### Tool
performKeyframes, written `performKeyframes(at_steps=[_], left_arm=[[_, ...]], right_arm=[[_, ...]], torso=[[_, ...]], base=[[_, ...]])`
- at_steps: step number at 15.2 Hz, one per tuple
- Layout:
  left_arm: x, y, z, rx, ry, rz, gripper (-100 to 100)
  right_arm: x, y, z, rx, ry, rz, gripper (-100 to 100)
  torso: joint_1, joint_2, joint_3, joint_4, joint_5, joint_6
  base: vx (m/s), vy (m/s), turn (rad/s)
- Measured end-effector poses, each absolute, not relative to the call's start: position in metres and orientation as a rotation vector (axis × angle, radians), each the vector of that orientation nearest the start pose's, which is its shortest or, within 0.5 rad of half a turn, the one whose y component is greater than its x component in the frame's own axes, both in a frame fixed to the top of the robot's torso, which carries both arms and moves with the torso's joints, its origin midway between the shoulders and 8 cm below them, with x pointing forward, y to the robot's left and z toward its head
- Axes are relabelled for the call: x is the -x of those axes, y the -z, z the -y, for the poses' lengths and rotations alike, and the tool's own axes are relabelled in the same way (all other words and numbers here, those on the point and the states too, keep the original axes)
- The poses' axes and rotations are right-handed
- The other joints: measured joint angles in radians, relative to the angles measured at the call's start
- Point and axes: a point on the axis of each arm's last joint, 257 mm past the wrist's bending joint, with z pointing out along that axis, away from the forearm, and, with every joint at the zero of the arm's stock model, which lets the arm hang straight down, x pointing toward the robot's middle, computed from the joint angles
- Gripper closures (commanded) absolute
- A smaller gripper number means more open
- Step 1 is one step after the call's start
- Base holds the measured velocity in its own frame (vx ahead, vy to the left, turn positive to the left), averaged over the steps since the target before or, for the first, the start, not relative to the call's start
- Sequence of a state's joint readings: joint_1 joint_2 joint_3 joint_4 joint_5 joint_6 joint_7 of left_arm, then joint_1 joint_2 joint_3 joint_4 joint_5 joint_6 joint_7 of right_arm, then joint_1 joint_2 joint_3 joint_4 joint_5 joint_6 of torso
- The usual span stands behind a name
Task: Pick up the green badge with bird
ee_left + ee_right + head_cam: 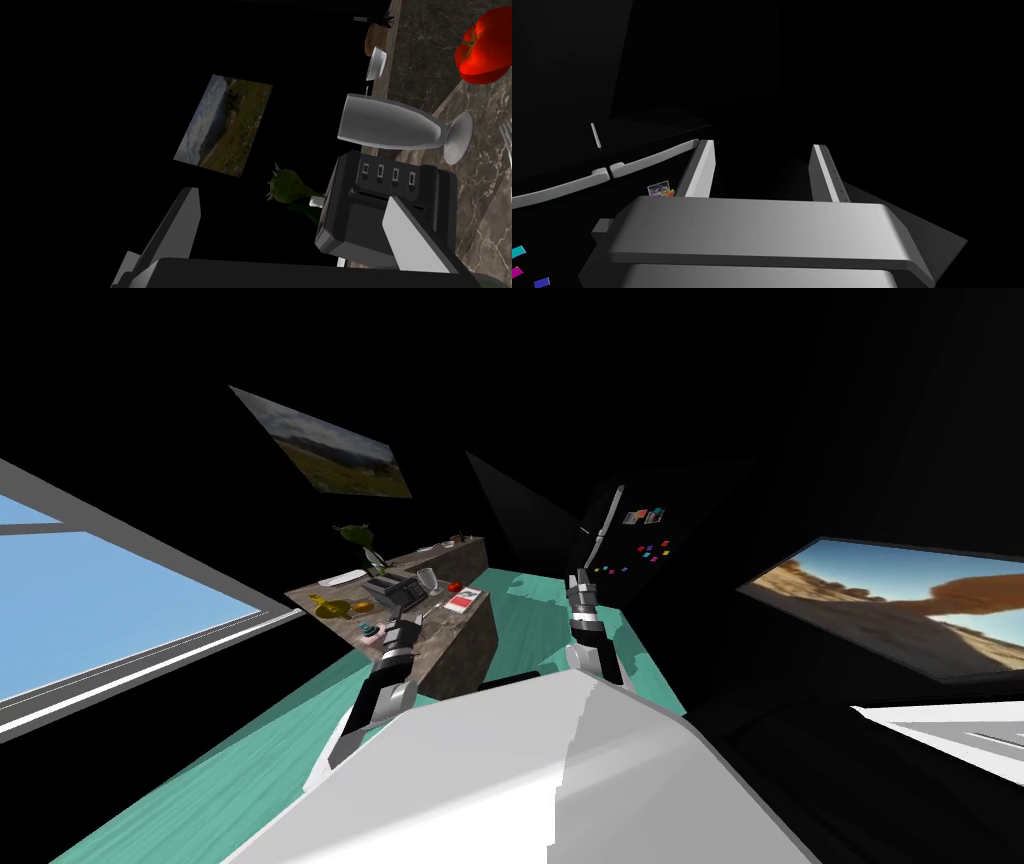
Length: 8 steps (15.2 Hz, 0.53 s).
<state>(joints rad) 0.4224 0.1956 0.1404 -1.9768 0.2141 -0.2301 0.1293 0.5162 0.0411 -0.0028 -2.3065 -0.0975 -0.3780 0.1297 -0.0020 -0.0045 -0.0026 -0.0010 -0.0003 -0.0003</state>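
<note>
Coloured badges (651, 554), seemingly magnets, dot the dark fridge (700, 523)

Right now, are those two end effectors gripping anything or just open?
Left end effector: open, holding nothing.
Right end effector: open, holding nothing.

A black toaster (385, 215), a glass (390, 125) and a tomato (480, 50) crowd the dark stone counter (470, 648) directly ahead of the left gripper (295, 230); to its right, teal floor (540, 618) lies open toward the dark fridge (690, 528).
</note>
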Motion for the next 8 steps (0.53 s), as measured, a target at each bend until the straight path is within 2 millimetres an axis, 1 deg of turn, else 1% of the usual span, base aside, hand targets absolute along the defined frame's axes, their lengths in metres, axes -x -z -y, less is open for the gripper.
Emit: performKeyframes(at_steps=[4, 8], left_arm=[[-0.414, 0.172, -0.391, 1.252, 1.219, -0.860, -100], [-0.409, 0.208, -0.401, 1.380, 1.198, -0.844, -100]], right_arm=[[-0.354, -0.007, 0.299, -0.784, -1.214, -0.635, 0], [-0.354, -0.007, 0.299, -0.784, -1.214, -0.635, 0]], torso=[[0.000, -0.001, -0.001, 0.000, 0.000, 0.000], [0.001, -0.001, -0.001, 0.000, 0.000, 0.000]], base=[[0.073, -0.034, 0.098], [0.063, -0.018, 0.085]])
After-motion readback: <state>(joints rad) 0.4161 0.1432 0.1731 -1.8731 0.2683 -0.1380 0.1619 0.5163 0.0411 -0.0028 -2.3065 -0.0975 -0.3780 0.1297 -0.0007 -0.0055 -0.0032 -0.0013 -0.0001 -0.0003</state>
